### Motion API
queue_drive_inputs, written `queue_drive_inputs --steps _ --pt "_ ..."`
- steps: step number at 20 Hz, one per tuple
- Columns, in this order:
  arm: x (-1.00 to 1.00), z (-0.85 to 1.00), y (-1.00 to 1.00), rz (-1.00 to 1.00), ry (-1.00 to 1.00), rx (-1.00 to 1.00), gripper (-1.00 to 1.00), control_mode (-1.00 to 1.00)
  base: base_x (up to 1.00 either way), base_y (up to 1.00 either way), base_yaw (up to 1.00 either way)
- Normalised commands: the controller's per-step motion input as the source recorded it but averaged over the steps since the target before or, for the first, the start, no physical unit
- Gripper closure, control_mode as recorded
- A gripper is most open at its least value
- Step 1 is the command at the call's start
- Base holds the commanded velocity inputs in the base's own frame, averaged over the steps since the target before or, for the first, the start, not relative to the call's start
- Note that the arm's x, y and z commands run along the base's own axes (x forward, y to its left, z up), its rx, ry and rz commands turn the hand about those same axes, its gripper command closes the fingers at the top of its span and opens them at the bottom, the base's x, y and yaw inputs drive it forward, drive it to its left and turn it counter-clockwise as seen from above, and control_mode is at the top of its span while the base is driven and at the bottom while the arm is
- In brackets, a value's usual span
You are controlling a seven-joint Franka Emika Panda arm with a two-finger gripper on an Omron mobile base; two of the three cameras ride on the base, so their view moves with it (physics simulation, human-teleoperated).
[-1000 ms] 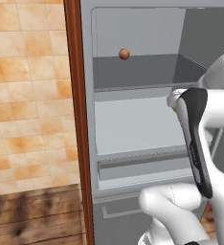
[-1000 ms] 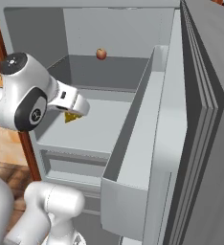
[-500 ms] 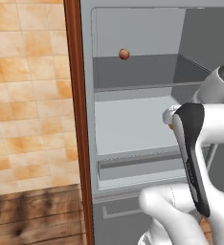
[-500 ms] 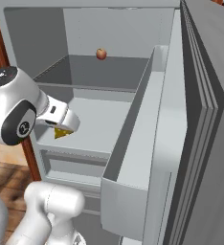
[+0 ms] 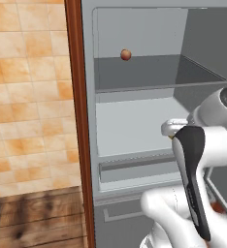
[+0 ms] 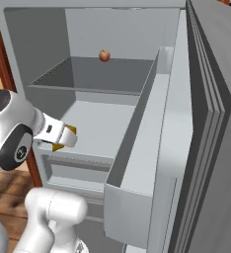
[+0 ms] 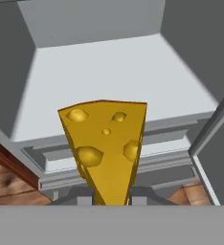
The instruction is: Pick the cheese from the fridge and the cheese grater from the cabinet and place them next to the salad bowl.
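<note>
While the gripper (image 7: 112, 197) stays nearly closed on the cheese (image 7: 104, 148) — narrow end pinched between the fingers (image 7: 84, 196), broad end pointing away — the step in hand looks like carrying it clear of the fridge (image 6: 152, 128), so keep the grip firm and the move slow. It is a yellow-orange wedge pitted with round holes. Beyond the fingers lies the pale shelf (image 7: 118, 81); farther up, a reddish fruit (image 6: 104, 55).

The fingers (image 6: 68, 139) pinch the cheese (image 6: 63, 139) before the open fridge (image 6: 137, 148).
</note>
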Motion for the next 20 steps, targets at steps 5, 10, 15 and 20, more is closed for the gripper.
queue_drive_inputs --steps 5,10,15,20 --pt "-0.02 0.00 0.00 0.00 0.00 0.00 1.00 1.00 -0.06 0.00 0.00" --pt "0.00 0.00 0.00 0.00 0.00 0.00 1.00 1.00 -0.93 0.61 -0.08" --pt "0.00 0.00 0.00 0.00 0.00 0.00 1.00 1.00 -0.95 0.99 -0.31" --pt "0.00 0.00 0.00 0.00 0.00 0.00 1.00 1.00 -0.63 0.37 -0.79"
